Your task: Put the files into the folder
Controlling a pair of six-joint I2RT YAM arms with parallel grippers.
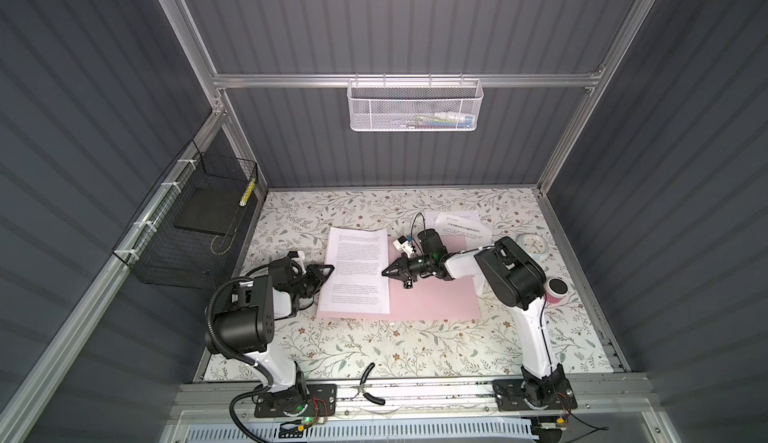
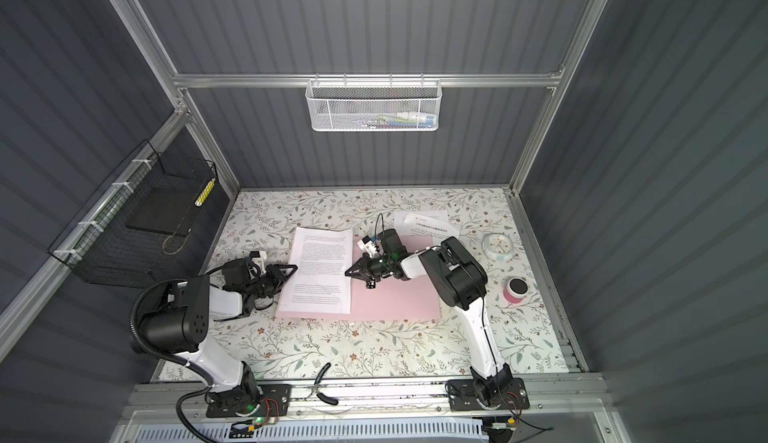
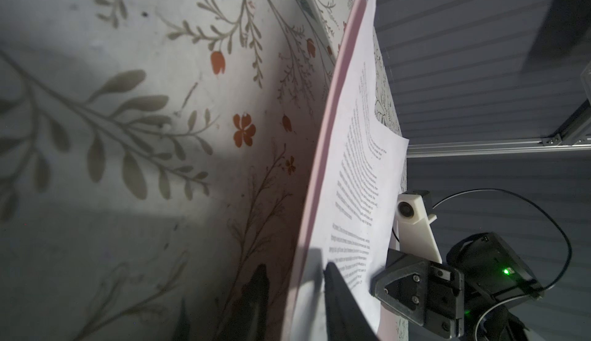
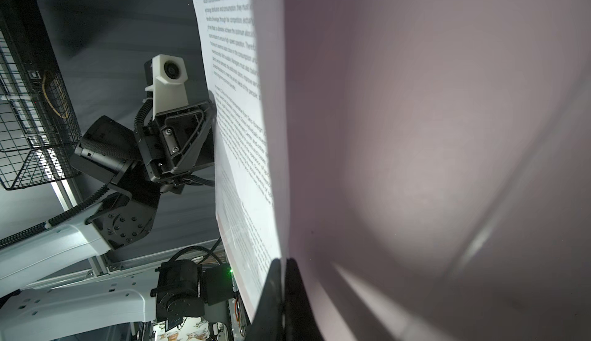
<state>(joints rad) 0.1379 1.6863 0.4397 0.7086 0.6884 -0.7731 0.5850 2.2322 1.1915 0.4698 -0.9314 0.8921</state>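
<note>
One printed sheet (image 1: 357, 270) lies on the left half of the pink folder (image 1: 432, 299) in both top views, with its far end overhanging the folder's far edge. More files (image 1: 461, 225) lie at the folder's far right corner. The left arm (image 1: 249, 308) meets the sheet at the folder's left edge. The right arm (image 1: 511, 274) reaches across the folder to the sheet's other edge, near the folder's middle.

In the left wrist view the jaws stand parted. One finger (image 3: 335, 278) is over the sheet (image 3: 358, 176) and the other is outside the folder's edge (image 3: 319, 163), over the worktop (image 3: 128, 131), so nothing is pinched.

In the right wrist view the jaws are closed tight where the sheet (image 4: 240, 131) meets the bare folder (image 4: 447, 131). I cannot tell whether they nip the paper or only press it.

The step in hand looks like seating this first sheet. The next move likely calls for drawing it toward the folder's near edge until it sits inside the outline, without catching the folder too.
</note>
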